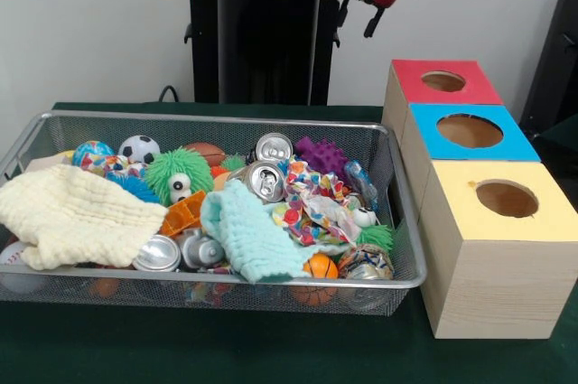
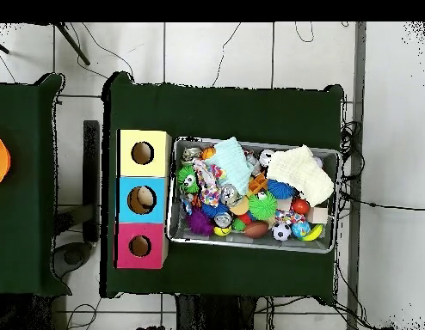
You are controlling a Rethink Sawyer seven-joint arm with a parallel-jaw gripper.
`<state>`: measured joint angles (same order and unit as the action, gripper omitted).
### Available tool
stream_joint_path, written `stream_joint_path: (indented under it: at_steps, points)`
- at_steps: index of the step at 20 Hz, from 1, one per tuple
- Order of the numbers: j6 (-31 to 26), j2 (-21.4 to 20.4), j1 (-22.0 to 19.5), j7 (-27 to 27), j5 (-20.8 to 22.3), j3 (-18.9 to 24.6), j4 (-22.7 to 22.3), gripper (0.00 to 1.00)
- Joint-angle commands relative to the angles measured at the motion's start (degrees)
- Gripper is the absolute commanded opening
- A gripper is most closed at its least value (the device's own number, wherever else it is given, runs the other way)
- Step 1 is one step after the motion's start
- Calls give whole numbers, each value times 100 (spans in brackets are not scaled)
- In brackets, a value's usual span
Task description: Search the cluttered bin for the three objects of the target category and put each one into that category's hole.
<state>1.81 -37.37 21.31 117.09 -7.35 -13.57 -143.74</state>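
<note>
We are holding our jaws [image 1: 370,21] high at the far side, above and behind the red-topped box [image 1: 442,83]; they are spread open. They are hanging well apart from the bin [image 1: 411,257], which is sitting on the green tabletop [image 1: 226,352] just beside the row of three wooden boxes, the blue-topped box [image 1: 470,131] between the red one and the yellow-topped box [image 1: 506,199]. The bin is brimming with clutter: a cream cloth [image 1: 77,217] is lying at one end, a pale teal cloth [image 1: 253,235] is draping near the middle, a silver can [image 1: 265,182] is resting beside it, and a green fuzzy toy [image 1: 176,176] is sitting behind.
</note>
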Motion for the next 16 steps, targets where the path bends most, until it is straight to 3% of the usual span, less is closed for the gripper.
stream_joint_path:
  at_steps: [1, 6, 11, 16]
  points:
    - [1407, -75, -1178, 954, 1048, 803, -363, 100]
    - [1302, 170, -1476, 880, 1193, 817, 47, 100]
    - [1513, 532, -1376, 1061, 1185, 814, 126, 100]
    - [1978, 1342, -1411, 1118, 1258, 828, 512, 100]
